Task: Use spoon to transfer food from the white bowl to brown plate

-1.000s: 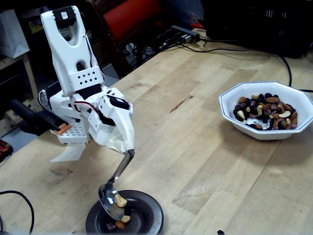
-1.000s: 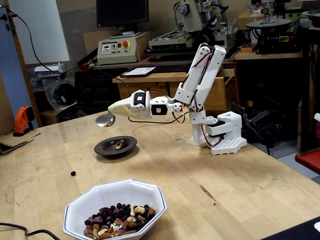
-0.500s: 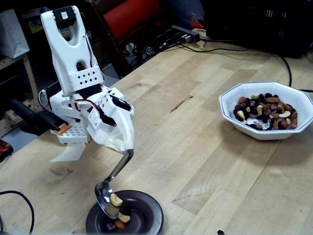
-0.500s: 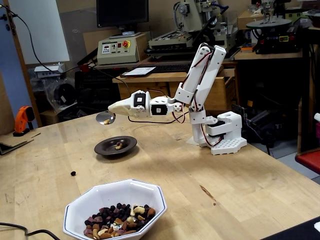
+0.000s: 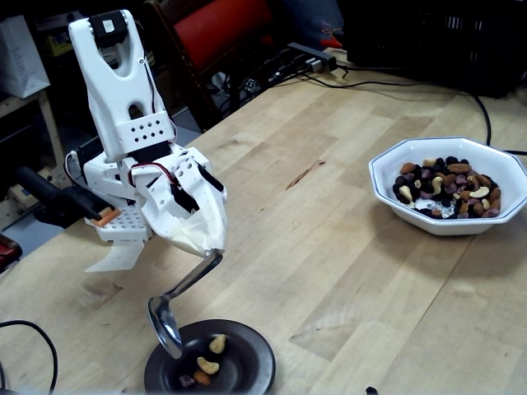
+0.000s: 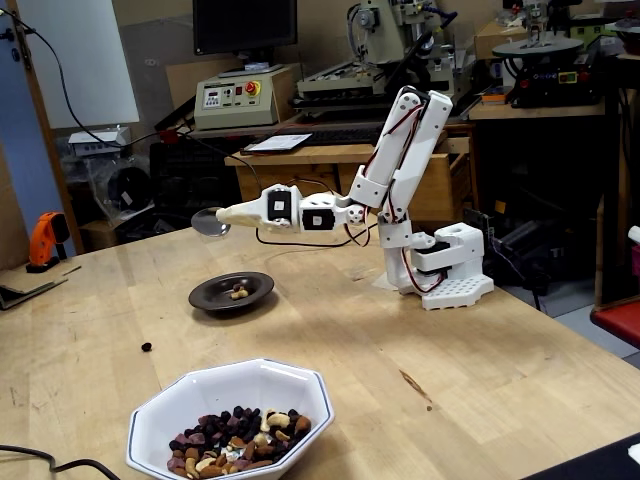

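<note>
Spoon (image 5: pixel 165 322) tipped over since a second ago, now empty; cashew dropped onto brown plate (image 5: pixel 255 355) near bench edge. End effector (image 5: pixel 210 247) clamps spoon handle. Next: white bowl (image 5: pixel 395 206).

I count one spoon (image 5: pixel 167 322) in my grip, its bowl empty and tipped above the near-left rim of the brown plate (image 5: pixel 247 370) in a fixed view. One brown plate, one white bowl (image 5: pixel 449 185) well to the right of that plate. On the plate I count about four pieces of food (image 5: pixel 207 362): two pale cashews and two small darker bits. The pieces heaped in the white bowl are too many to count. One stray dark piece (image 6: pixel 147 347) lies on the table (image 6: pixel 400 350) near the plate.
</note>
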### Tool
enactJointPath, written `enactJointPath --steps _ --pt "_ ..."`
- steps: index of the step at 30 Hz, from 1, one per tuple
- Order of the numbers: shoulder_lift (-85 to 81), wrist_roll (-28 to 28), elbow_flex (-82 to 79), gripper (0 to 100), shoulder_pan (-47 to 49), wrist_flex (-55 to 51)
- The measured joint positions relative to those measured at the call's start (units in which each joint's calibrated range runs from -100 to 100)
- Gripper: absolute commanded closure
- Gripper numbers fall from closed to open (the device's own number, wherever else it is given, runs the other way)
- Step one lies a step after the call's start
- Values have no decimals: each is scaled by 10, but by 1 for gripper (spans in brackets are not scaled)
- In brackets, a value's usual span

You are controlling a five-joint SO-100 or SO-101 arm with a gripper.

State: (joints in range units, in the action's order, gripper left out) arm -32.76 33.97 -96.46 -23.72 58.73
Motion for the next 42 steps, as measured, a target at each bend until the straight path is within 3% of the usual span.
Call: enactJointPath --steps 6,14,20,33,42 --pt "0 -27 0 96 3 0" --pt "0 -160 0 96 4 0" --pt "0 -226 0 96 50 0" --pt "0 -303 0 96 220 0" --pt "-73 -343 0 96 247 0"
